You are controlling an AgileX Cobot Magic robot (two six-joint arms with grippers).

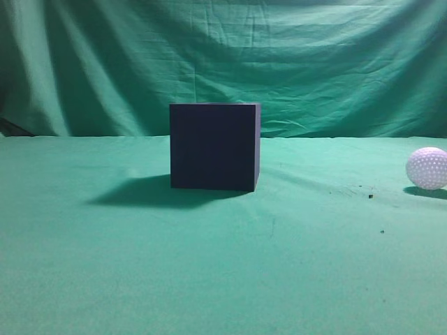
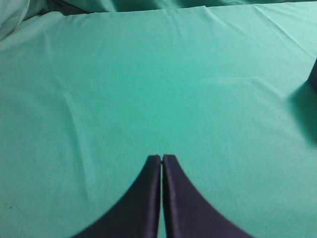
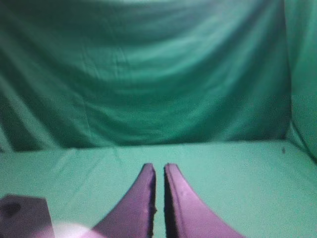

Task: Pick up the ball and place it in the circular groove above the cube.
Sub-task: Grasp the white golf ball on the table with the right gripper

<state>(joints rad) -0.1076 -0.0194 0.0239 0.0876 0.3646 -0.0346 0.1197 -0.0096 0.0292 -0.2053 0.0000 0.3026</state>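
Ball [image 1: 427, 168] sits on table [image 1: 209, 279] at 3 o'clock of cube [image 1: 214, 146], well apart, nothing grasped yet. Left hand [image 2: 162, 157] clenched, empty; right hand [image 3: 159, 167] nearly clenched, empty, moving. Groove only hinted in right wrist view; ball there a blur at 7 o'clock.

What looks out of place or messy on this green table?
Nothing much. The cube sits upright and square on the cloth, and the ball rests apart at the right edge. Only a few tiny dark specks lie near the ball; what they are is unclear.
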